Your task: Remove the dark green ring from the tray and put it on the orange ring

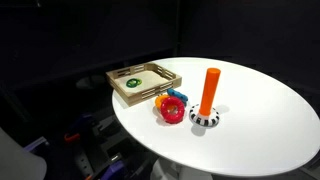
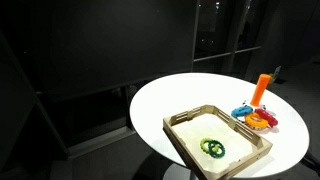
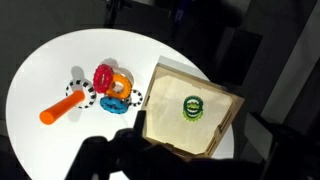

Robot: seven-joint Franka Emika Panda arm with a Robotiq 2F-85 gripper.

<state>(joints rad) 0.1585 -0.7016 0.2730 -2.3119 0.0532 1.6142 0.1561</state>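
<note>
A dark bulk fills the bottom edge of my wrist view, which I take to be my gripper [image 3: 118,152]. It is only a silhouette, but the pincer stands fully open, and neither exterior view shows it. Just beyond it lies the tray [image 3: 168,118], set near the rim of the round white table [image 1: 262,122]. The dark green ring [image 3: 193,107] lies flat on the tray floor, apart from the walls, so the raised rim should not get in the way of a descent from above. Beside the tray sits a cluster of rings: the orange ring [image 3: 128,100] is pressed up against a red ring [image 3: 104,75] and a blue ring [image 1: 178,97], next to the upright orange peg [image 1: 209,90]. With its neighbours that tight, I judge the drop will need care. Nothing is lifted yet, and the pick is still ahead.
</note>
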